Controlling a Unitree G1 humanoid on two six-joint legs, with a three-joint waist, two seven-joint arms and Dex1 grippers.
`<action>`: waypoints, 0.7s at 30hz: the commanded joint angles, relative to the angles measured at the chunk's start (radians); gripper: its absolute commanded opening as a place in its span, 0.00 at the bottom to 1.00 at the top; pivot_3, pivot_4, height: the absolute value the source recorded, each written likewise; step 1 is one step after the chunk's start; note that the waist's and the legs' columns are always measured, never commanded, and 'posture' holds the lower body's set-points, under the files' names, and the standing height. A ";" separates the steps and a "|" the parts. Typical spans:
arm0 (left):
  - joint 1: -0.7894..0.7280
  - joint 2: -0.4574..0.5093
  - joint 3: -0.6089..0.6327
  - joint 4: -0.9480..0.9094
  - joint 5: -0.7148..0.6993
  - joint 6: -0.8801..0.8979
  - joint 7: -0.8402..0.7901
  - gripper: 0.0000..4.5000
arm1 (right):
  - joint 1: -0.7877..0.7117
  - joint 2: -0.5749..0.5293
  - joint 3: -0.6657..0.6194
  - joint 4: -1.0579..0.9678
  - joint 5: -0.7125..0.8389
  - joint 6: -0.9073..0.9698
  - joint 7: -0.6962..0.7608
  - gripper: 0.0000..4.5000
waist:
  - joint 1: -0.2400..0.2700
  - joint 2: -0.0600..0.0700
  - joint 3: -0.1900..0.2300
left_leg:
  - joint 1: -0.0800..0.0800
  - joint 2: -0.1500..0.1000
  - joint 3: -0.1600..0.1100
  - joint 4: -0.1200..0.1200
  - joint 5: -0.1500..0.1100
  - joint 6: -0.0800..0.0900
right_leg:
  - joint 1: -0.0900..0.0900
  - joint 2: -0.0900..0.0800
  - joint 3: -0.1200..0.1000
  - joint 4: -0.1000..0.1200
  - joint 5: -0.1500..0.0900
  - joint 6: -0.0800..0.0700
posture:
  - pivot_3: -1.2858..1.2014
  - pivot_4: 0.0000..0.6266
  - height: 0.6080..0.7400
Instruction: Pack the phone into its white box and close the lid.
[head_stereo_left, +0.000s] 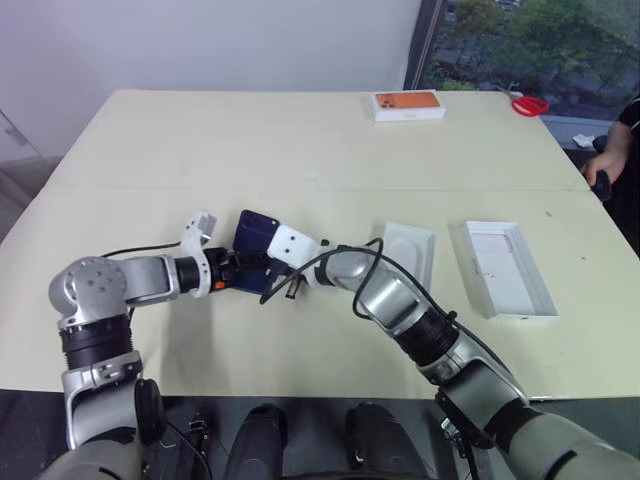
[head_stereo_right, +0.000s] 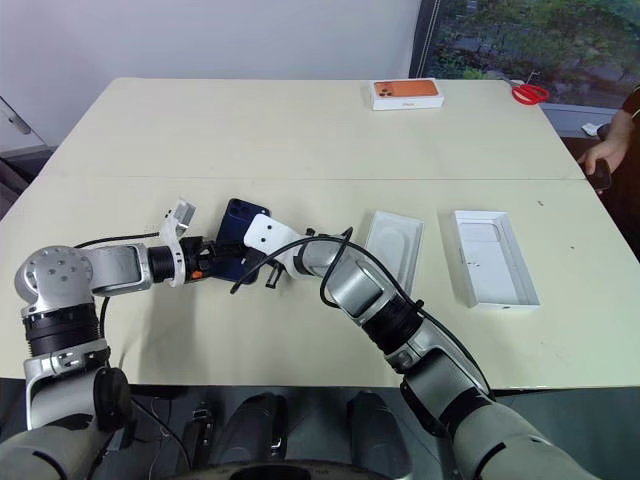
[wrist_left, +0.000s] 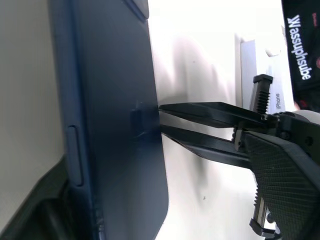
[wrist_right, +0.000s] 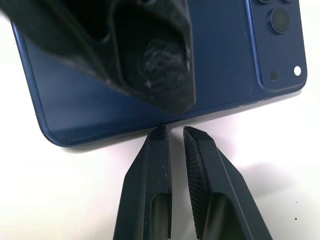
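The dark blue phone (head_stereo_left: 255, 232) stands tilted up off the table at the middle left, between my two grippers. My left gripper (head_stereo_left: 245, 270) reaches in from the left with its fingers wide apart around the phone; one padded finger (wrist_right: 150, 65) lies over the phone's back (wrist_right: 225, 60). My right gripper (wrist_right: 175, 131) comes in from the right, shut, with its tips against the phone's long edge and nothing between them. To the right lies the white box (head_stereo_left: 410, 250), open side up. Further right is the lid (head_stereo_left: 505, 268), with its white inside facing up.
A white box with an orange picture (head_stereo_left: 408, 104) sits at the far edge of the table. Red scissors (head_stereo_left: 528, 104) lie beside it. A person's hand (head_stereo_left: 605, 170) shows at the right edge. A black cable (head_stereo_left: 330, 262) loops over my right wrist.
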 joint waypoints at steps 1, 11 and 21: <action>-0.005 -0.001 0.006 0.012 -0.014 0.027 0.018 0.61 | 0.002 0.001 -0.013 -0.027 -0.008 -0.002 0.006 0.11 | 0.000 0.000 0.000 | 0.000 0.000 0.000 0.000 0.000 0.000 | 0.000 0.000 0.000 0.000 0.000 0.000 | 0.52 0.24 0.94; -0.018 -0.005 0.044 0.022 -0.036 0.027 0.056 0.05 | 0.006 -0.001 -0.017 -0.043 -0.013 0.006 0.013 0.11 | -0.003 -0.001 0.001 | -0.001 0.000 0.000 -0.001 0.001 -0.002 | -0.002 0.000 0.000 0.000 0.000 0.000 | 0.52 0.24 0.94; -0.057 -0.036 0.088 -0.004 -0.163 0.027 0.120 0.02 | 0.031 -0.157 -0.162 -0.392 0.061 0.168 0.090 0.11 | 0.005 -0.002 0.002 | -0.004 -0.001 -0.001 -0.003 0.002 -0.003 | -0.004 -0.002 0.000 0.000 0.000 0.000 | 0.52 0.24 0.94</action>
